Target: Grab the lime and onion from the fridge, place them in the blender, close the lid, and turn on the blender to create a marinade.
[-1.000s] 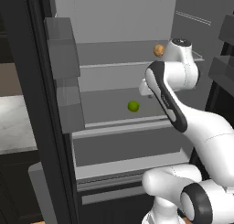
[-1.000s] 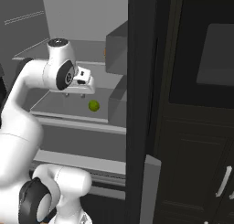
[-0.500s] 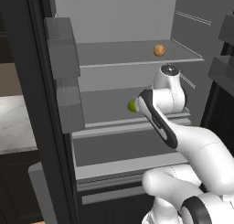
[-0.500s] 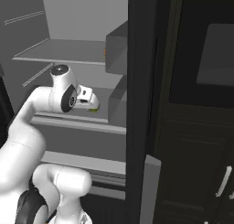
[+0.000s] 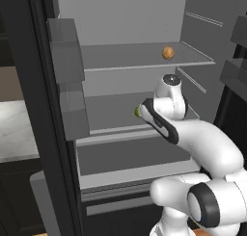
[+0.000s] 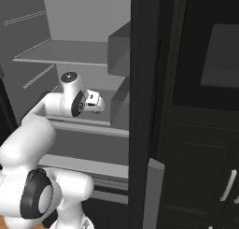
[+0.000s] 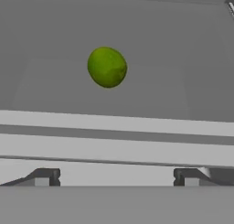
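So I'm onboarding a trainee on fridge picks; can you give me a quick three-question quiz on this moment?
1. True or false: the gripper is closed on the lime.
2. Which fruit or vegetable sits on the higher shelf? A) lime B) onion
3. Fill in: in the hand view, the lime lies ___ the front edge of its shelf.

Key: 1 false, the fingers are apart and short of it; 2 B; 3 beyond.

The lime [image 7: 107, 66] sits on the fridge's [image 5: 144, 59] middle shelf – the onion [image 5: 168, 53] sits on the shelf above
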Controlling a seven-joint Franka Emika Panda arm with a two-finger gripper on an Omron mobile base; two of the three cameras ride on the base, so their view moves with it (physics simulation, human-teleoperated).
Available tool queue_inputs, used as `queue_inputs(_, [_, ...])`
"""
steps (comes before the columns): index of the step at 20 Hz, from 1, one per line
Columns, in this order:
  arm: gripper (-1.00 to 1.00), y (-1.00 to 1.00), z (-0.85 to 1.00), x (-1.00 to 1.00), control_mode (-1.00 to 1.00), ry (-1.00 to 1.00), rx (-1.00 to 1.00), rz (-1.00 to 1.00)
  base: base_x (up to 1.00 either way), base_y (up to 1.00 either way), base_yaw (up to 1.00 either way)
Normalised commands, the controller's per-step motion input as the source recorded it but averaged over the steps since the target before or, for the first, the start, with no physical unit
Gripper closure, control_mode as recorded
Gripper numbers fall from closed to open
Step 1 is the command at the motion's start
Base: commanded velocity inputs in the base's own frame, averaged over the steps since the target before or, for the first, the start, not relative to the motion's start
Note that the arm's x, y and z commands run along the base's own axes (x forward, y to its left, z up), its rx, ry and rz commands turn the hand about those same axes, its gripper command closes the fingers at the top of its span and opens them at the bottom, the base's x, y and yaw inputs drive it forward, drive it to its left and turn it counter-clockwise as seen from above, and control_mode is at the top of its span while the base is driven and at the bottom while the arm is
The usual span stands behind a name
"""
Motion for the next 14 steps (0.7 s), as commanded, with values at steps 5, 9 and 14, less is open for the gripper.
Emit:
queue_inputs(5, [-1.00, 0.12, -0.21, 0.48, -1.00, 0.12, 0.00, 0.00, 0.00, 0.00, 0.00])
queue_inputs(9, [-1.00, 0.12, -0.28, 0.49, -1.00, 0.09, 0.00, 0.00, 0.00, 0.00, 0.00])
queue_inputs(14, [-1.00, 0.01, -0.27, 0.36, -1.00, 0.02, 0.00, 0.00, 0.00, 0.00, 0.00])
